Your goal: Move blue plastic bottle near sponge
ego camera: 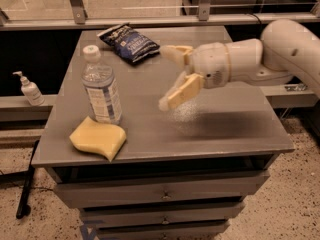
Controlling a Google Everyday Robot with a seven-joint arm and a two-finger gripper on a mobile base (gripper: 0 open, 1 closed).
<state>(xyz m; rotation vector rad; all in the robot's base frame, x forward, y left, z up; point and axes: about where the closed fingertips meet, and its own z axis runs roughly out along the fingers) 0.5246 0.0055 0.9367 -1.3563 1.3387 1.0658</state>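
The blue plastic bottle point(101, 86) stands upright on the grey table point(210, 129), at its left side, white cap on top. The pale-yellow sponge point(98, 138) lies flat just in front of it, almost touching its base. My gripper point(168, 76) is open and empty, held above the middle of the table, well to the right of the bottle. One finger point(175, 52) points left at the top, the other finger point(181, 91) hangs lower.
A dark blue chip bag point(129, 42) lies at the back of the table. A small white pump bottle point(29, 89) stands on a ledge to the left, off the table. Drawers sit below the tabletop. A railing runs behind.
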